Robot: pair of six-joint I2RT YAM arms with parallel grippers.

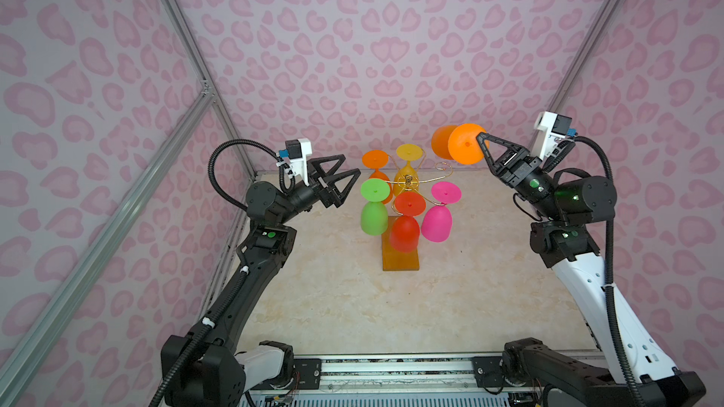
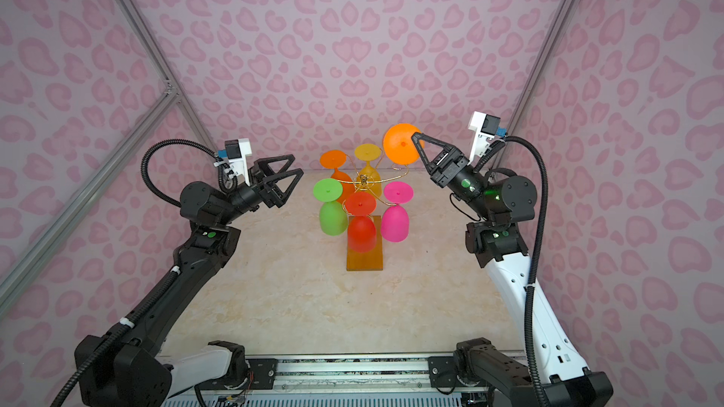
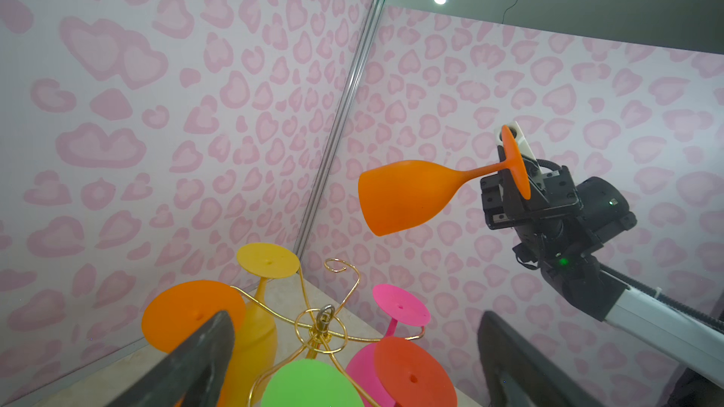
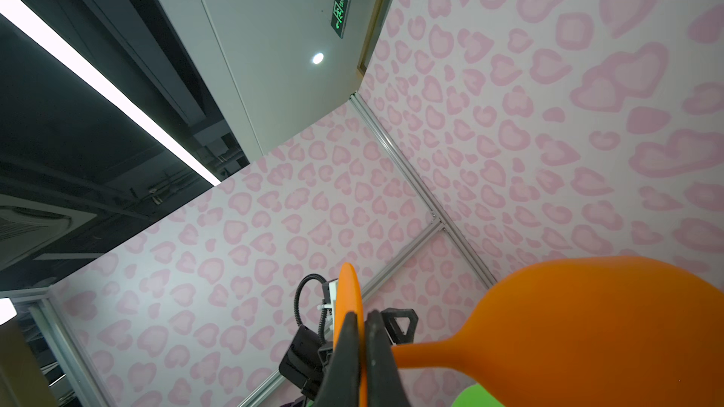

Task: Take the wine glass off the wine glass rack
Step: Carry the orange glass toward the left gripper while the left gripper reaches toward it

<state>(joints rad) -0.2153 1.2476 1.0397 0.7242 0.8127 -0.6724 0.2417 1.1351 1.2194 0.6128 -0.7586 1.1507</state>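
Above the table's (image 1: 333,307) far edge, the right gripper (image 1: 481,137) is clamping the orange wine glass (image 1: 460,147) by its foot, right of the wine glass rack (image 1: 399,262); the left gripper (image 1: 352,165) is hovering wide open.

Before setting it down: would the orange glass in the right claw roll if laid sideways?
Probably: the orange glass has a round bowl and foot. Matte and opaque, likely light plastic. Foot-pinched in the right claw, it may swivel.
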